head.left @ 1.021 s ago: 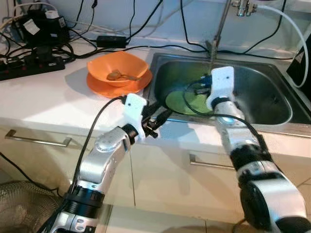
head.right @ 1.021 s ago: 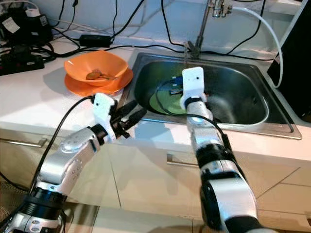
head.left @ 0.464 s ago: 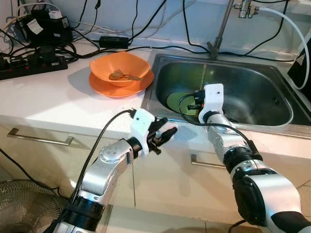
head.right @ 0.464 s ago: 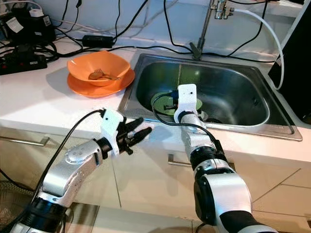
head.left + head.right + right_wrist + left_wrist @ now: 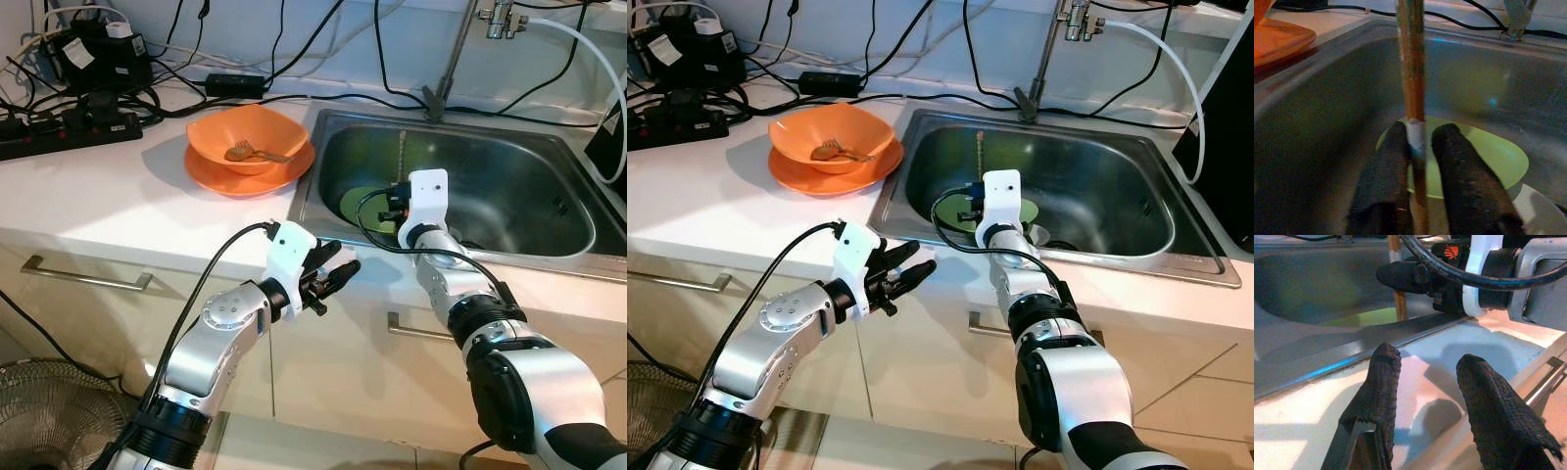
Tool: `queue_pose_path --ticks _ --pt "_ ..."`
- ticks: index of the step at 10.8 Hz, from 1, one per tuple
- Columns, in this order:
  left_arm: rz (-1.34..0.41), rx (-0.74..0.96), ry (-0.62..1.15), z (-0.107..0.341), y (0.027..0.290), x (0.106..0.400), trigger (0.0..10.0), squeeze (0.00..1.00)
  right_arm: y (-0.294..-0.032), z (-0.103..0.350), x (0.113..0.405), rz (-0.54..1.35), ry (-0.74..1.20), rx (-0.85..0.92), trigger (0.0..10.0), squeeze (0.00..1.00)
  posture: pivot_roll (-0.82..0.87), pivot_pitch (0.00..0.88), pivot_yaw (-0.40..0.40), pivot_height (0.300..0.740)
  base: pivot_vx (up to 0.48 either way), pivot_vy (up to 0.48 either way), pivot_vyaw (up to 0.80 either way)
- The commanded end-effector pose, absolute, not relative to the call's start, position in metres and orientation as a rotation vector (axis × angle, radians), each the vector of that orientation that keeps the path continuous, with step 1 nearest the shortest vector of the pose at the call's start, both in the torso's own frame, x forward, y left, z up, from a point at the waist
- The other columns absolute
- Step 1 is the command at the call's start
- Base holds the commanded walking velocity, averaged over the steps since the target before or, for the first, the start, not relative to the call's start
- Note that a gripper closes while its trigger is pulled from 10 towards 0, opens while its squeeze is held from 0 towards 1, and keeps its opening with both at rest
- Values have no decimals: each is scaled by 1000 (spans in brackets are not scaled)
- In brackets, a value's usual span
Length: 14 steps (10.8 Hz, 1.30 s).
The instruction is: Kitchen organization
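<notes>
right gripper (image 5: 1418, 147) fingers pinch upright stick (image 5: 1410, 63) over sink (image 5: 549, 196); left gripper (image 5: 1432, 382) fingers spread

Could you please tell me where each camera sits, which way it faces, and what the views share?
Left eye and right eye views: on the head, looking down at the counter, sink and orange bowl; both silver arms show.
Left wrist view: looks along the open left gripper toward the sink edge.
Right wrist view: looks along the right gripper, jaws clamping a thin stick, into the sink at the green plate.
Shared: all show the sink and stick.
</notes>
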<state>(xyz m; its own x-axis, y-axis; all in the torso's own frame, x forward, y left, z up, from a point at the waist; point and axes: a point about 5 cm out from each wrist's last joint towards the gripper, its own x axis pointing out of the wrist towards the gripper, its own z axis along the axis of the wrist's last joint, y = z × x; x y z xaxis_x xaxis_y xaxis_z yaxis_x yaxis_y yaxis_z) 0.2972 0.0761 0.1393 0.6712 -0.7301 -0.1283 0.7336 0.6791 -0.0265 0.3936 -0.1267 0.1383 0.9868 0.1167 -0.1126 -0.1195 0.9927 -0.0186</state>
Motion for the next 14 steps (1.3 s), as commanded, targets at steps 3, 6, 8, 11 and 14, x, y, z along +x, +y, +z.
queue_pose_path --ticks 3,6,8,11,14 --pt "-822 52 127 141 75 297 10000 0 -128 135 393 108 136 -22 10000 0 275 0 -52 740 0 0 0" --pt "-816 51 123 142 75 297 10000 0 -128 138 394 114 122 -40 10000 224 275 7 -55 740 0 0 0" --pt "-806 55 115 143 76 298 10000 0 -130 142 396 104 108 -38 10000 0 272 14 -56 740 0 0 0" --pt "-632 267 -54 163 86 313 10000 0 -134 174 404 80 -43 -73 10000 0 264 25 -53 740 0 0 0" --pt "-484 440 -227 188 92 323 10000 0 -141 235 409 45 -321 -113 10000 0 258 27 -52 740 0 0 0"
